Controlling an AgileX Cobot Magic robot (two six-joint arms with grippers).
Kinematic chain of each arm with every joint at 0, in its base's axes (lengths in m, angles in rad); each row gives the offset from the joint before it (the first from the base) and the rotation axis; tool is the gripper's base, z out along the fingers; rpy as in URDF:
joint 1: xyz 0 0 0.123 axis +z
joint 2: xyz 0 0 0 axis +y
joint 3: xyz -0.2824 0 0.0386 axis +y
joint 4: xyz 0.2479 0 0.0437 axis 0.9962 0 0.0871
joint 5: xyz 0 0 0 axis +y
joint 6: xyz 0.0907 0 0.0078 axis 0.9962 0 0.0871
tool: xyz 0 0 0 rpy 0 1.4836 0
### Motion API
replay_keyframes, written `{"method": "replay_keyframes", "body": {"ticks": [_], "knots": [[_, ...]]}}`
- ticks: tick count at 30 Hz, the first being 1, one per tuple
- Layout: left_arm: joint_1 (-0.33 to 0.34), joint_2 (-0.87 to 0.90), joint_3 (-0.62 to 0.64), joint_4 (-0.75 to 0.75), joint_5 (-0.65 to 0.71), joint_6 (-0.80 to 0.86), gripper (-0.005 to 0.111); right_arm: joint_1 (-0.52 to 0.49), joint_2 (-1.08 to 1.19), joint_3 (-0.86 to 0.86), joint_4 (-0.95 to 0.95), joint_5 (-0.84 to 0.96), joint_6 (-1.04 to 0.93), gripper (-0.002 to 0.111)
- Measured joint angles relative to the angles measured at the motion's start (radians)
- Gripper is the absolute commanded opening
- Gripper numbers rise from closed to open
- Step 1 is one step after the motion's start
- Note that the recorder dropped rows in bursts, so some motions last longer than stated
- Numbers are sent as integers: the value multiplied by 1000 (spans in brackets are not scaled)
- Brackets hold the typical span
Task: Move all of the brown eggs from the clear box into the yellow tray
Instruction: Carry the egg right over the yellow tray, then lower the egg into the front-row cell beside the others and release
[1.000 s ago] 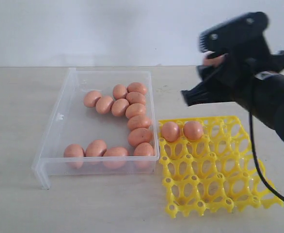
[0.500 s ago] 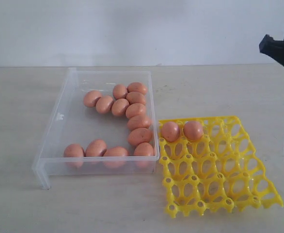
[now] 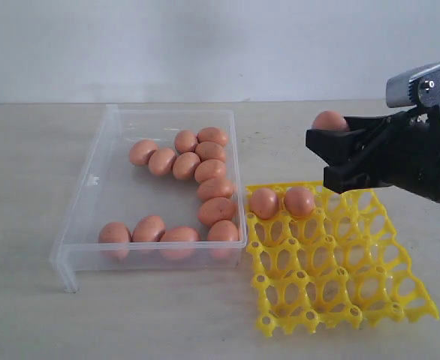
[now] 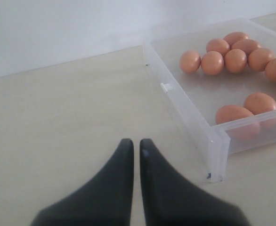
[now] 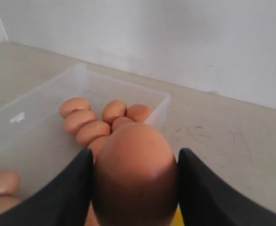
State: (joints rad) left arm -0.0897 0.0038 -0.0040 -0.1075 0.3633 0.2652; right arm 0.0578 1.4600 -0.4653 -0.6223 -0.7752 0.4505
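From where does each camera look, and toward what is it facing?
Exterior: off the arms, facing the clear box and yellow tray; only the right hand shows.
Left wrist: behind the shut left hand, looking toward the box's corner.
Right wrist: behind the right hand gripping an egg, facing the box.
All three share the box with brown eggs.

Pale table (image 3: 25,315) carries clear box (image 3: 81,217), yellow tray (image 3: 333,300).

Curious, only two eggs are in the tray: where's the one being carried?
The carried egg is in the right tool, on the exterior view's right, above the yellow tray's far edge, beside its two eggs.
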Motion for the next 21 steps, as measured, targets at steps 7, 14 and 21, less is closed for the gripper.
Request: {"method": "replay_keyframes", "body": {"ticks": [7, 14, 21], "knots": [[0, 0, 0, 0, 0, 0, 4, -127, 112, 50, 1, -73, 28, 0], [0, 0, 0, 0, 0, 0, 4, -171, 362, 53, -119, -239, 17, 0], [0, 0, 0, 0, 0, 0, 4, -173, 396, 51, -62, -285, -78, 0]]}}
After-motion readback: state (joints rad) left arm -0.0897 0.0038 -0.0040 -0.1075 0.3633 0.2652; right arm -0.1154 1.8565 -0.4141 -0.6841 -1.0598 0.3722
